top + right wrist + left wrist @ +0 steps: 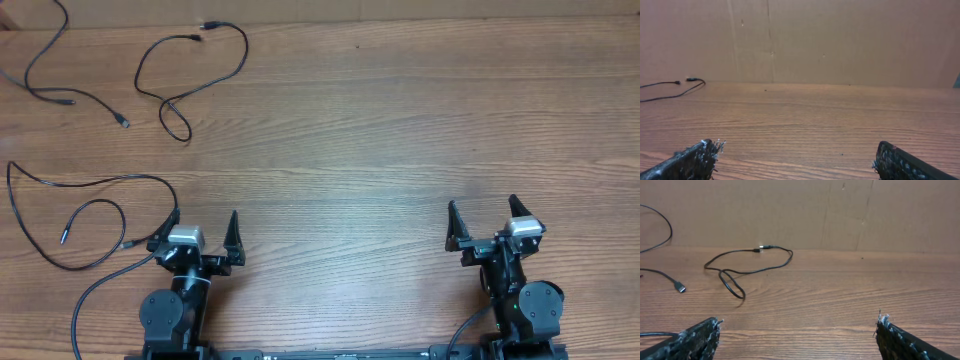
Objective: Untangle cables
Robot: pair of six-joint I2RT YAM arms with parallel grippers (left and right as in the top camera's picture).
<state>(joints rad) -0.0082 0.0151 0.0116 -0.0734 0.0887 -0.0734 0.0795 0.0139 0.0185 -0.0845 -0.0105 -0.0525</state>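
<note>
Toward the far left of the wooden table (400, 120), several thin black cables lie in separate strands: a looped cable (168, 101), a second cable (120, 119) nearer the left edge, and a third cable (100, 181) curving just beside the left gripper (205, 215). The left gripper and the right gripper (482, 205) sit at the near edge, jaws spread wide and holding nothing.

Wooden table (400, 130) under and ahead of my left fingers (695, 340) and right fingers (690, 160): brown, grain running side to side, matte finish with a few small dark specks. Beyond the fingers, at the table's far edge, a plain brown cardboard wall (840, 40) stands upright. Vertical creases (769, 45) noted ahead of both pairs. Light even, shadows soft.
</note>
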